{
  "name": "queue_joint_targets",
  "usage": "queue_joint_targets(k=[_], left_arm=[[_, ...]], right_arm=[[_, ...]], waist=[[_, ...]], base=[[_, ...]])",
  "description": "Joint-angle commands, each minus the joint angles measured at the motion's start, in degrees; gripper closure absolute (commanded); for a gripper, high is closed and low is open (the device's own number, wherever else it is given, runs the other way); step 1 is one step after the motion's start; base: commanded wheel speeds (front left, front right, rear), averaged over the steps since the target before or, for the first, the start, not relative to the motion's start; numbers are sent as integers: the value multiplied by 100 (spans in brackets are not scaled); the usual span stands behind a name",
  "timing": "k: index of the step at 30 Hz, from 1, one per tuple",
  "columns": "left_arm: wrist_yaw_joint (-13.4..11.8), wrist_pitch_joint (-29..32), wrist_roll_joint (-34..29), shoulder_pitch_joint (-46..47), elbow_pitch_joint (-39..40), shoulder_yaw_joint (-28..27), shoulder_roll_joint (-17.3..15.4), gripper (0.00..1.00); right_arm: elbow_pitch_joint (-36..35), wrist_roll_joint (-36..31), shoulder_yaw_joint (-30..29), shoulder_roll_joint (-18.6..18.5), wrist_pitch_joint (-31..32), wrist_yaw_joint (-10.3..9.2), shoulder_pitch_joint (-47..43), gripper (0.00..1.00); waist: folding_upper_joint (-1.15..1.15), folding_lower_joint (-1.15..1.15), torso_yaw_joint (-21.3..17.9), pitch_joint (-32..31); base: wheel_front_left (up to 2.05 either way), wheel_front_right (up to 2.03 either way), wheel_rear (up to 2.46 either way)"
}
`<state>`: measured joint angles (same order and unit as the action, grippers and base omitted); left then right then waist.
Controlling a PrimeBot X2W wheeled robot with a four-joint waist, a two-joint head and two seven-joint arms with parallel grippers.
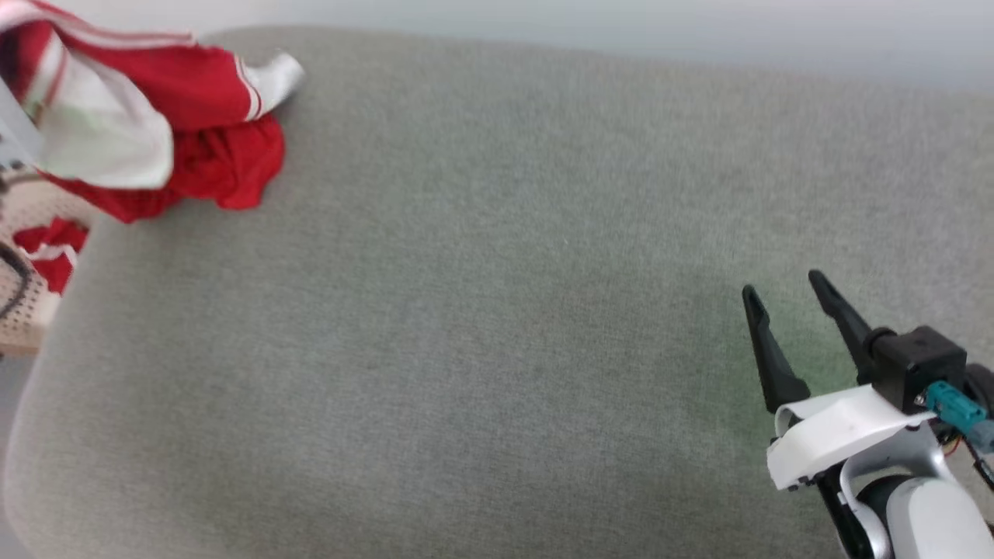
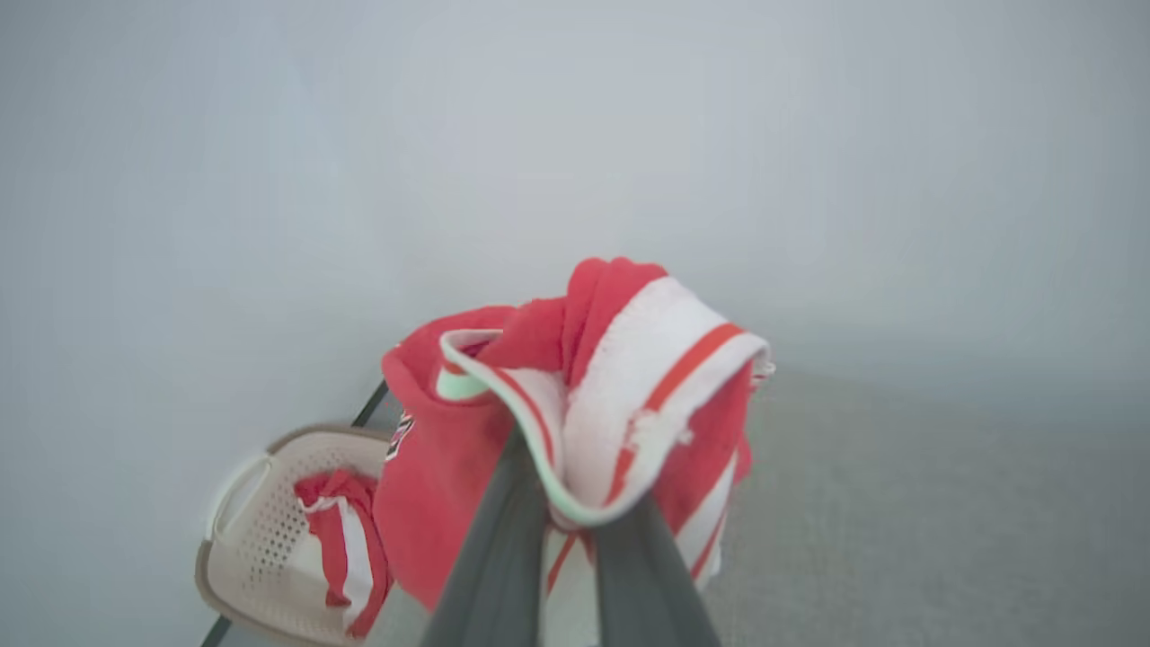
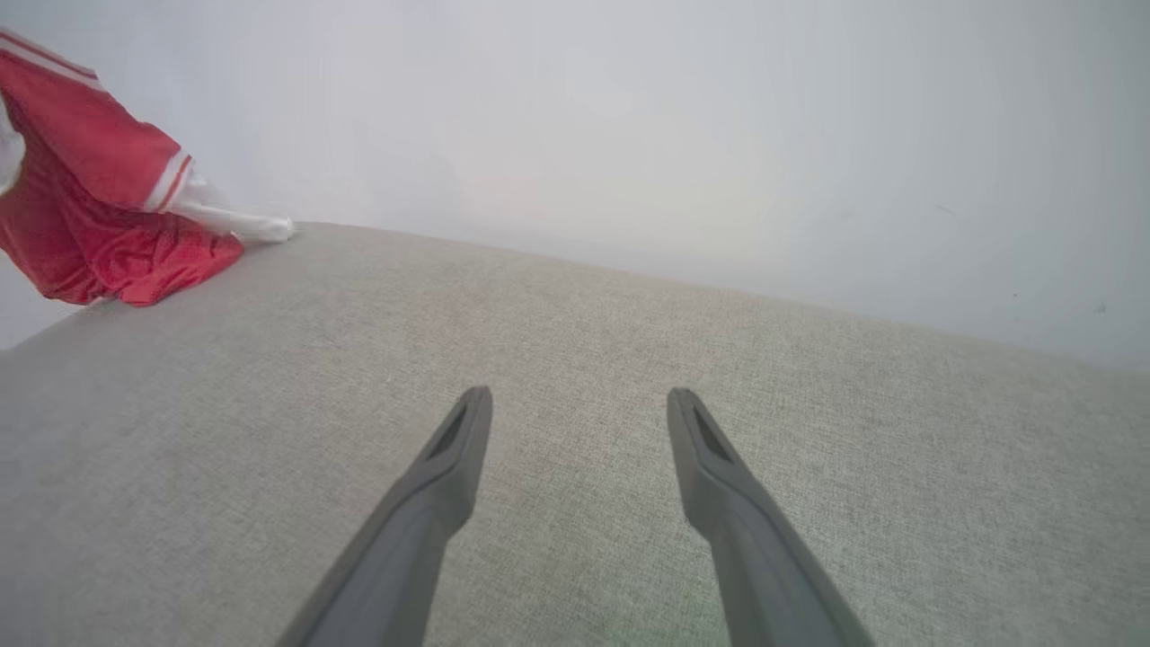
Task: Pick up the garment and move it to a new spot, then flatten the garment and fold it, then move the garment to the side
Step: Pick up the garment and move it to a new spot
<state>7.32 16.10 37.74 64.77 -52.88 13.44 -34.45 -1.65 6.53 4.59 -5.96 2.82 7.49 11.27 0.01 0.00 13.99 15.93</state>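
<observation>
Left gripper (image 2: 575,512) pinches a bunched red and white shirt (image 1: 194,101) at the far left corner of the grey bench (image 1: 497,310).
It is held up, apparently for carrying to a new spot. The right gripper (image 1: 783,286) hovers spread over bare bench. The left wrist view adds a pale basket (image 2: 260,530) holding another red-and-white cloth (image 2: 341,530).
</observation>
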Motion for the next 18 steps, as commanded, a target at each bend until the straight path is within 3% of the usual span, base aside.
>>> queue_joint_targets(k=[1,8,18], left_arm=[[11,-70,-54,105,122,18,-75,100],[16,-206,-154,415,836,149,-316,100],[18,34,-31,619,1743,317,-401,100]], right_arm=[[49,23,-9,43,-58,0,-90,0],[219,72,-89,176,-271,0,-234,0],[247,75,-257,250,-405,0,-315,0]], waist=[[-1,0,109,-513],[-1,0,54,-967],[-1,0,-224,-1259]], base=[[0,0,0],[0,0,0],[0,0,0]])
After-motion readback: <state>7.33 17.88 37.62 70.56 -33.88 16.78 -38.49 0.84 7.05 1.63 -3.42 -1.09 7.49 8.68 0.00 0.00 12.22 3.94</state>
